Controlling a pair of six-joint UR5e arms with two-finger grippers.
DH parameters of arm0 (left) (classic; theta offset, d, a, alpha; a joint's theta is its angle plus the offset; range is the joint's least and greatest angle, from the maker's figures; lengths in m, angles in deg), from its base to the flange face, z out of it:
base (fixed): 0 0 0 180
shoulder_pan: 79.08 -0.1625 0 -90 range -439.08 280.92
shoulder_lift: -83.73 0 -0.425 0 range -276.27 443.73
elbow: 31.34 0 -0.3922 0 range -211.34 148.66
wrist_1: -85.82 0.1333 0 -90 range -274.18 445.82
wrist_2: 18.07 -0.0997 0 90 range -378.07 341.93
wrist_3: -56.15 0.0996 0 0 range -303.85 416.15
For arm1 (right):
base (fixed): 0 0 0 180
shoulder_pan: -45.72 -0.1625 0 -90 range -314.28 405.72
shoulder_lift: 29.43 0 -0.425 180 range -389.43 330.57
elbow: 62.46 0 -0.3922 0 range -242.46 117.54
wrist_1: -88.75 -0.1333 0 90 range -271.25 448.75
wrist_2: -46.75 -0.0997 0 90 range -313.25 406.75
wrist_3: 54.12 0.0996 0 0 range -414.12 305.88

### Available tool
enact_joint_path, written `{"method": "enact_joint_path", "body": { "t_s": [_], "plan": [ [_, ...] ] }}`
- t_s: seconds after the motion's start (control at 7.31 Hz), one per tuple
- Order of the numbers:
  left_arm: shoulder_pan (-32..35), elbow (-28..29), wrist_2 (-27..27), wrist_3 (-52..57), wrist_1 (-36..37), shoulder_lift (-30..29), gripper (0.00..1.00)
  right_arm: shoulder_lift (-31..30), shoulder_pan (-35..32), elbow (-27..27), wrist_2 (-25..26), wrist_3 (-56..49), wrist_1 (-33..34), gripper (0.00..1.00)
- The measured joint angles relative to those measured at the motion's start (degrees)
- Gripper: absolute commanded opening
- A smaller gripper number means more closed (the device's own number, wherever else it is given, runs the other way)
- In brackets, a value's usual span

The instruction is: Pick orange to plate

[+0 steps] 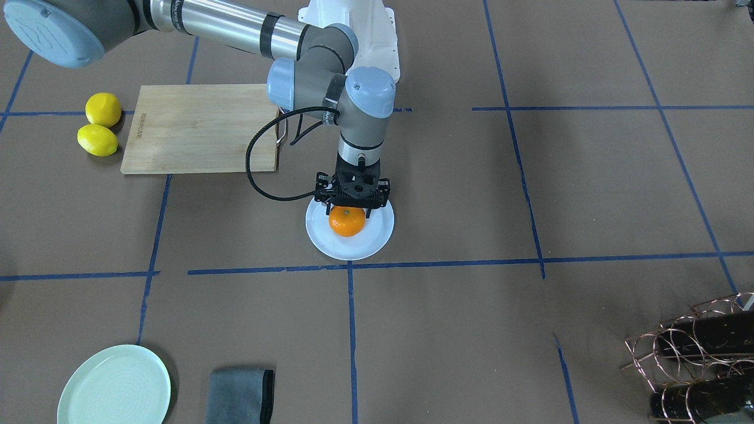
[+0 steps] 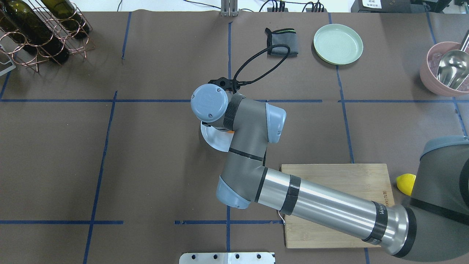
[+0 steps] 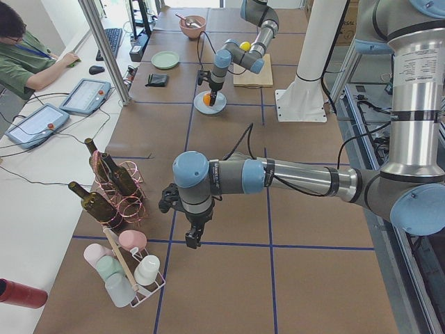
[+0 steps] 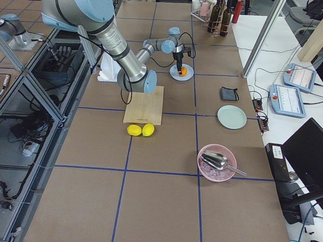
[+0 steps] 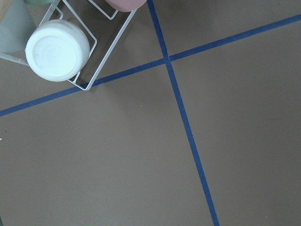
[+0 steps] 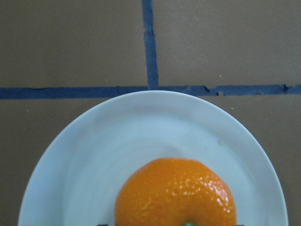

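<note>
Front-facing view: the right gripper point(image 1: 347, 211) hangs straight down over the plate point(image 1: 377, 237). Its jaws sit on two opposite sides of the orange point(image 1: 347, 224) and are opening to release it. The orange lies directly below, resting on the plate slightly robot-side of centre, so any release or lift runs vertically.

Overhead view: the wrist hides nearly everything, leaving only a sliver of plate and a trace of orange.

Left view: the left gripper point(image 3: 192, 239) hangs well away from the plate, and I cannot tell how its jaws stand. The right arm is far nearer.

Right wrist view: the orange is round with no long axis. It has glossy pebbled skin, and its greenish stem dimple faces up between the fingertips.
</note>
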Motion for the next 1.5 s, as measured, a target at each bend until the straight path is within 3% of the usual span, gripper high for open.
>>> {"method": "enact_joint_path", "body": {
  "t_s": [0.41, 0.68, 1.09, 1.37, 1.5],
  "plan": [
    [0.0, 0.0, -0.1, 0.0, 0.1, 0.0, 1.00, -0.3, -3.0, -2.6, -1.9, -1.3, 0.1, 1.00],
    [0.0, -0.4, 0.0, 0.3, 0.3, -0.1, 1.00, -5.4, -9.4, -8.1, -7.1, -7.6, 0.2, 1.00],
    [0.0, -0.2, 3.6, -0.2, 0.5, -0.1, 1.00, -21.1, -25.6, -19.6, -22.4, -35.7, 0.3, 1.00],
    [0.0, -0.2, 5.0, -0.2, 0.5, 0.0, 1.00, -32.8, -38.8, -23.0, -31.8, -60.1, 0.2, 1.00],
    [0.1, -0.4, 5.2, -0.2, 0.5, 0.0, 1.00, -37.7, -44.3, -23.5, -34.2, -69.2, 0.2, 1.00]
  ]
}}
